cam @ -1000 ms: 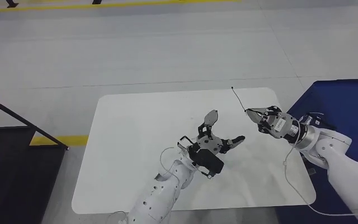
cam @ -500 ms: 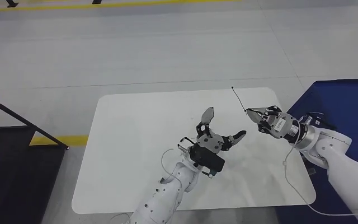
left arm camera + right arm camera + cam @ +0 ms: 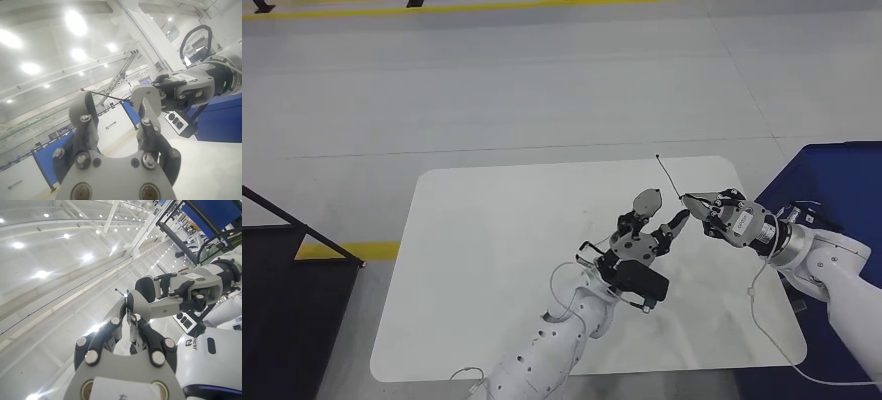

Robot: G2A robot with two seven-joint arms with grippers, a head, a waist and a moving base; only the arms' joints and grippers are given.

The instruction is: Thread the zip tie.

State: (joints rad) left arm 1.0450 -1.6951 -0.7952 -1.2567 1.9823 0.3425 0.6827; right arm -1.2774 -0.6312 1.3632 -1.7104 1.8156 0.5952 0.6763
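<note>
A thin black zip tie (image 3: 669, 177) sticks up and away from my right gripper (image 3: 688, 199), which is shut on its lower end over the right part of the white table (image 3: 492, 260). In the right wrist view the right gripper (image 3: 125, 306) pinches the strap, and the zip tie (image 3: 119, 292) ends in a small head just beyond the tips. My left gripper (image 3: 664, 208) is open right beside the right one. In the left wrist view the zip tie (image 3: 107, 96) runs across the gap of the left gripper (image 3: 115, 98); whether it touches a finger I cannot tell.
A blue panel (image 3: 832, 180) stands past the table's right edge, and a dark frame (image 3: 282, 220) lies to its left. A white cable (image 3: 762, 310) hangs from the right arm over the table's right side. Bare tabletop stretches to the left.
My left gripper has moved right and up, from the table's middle to just beside the right gripper and the zip tie, closing partway. The right gripper and zip tie have not moved.
</note>
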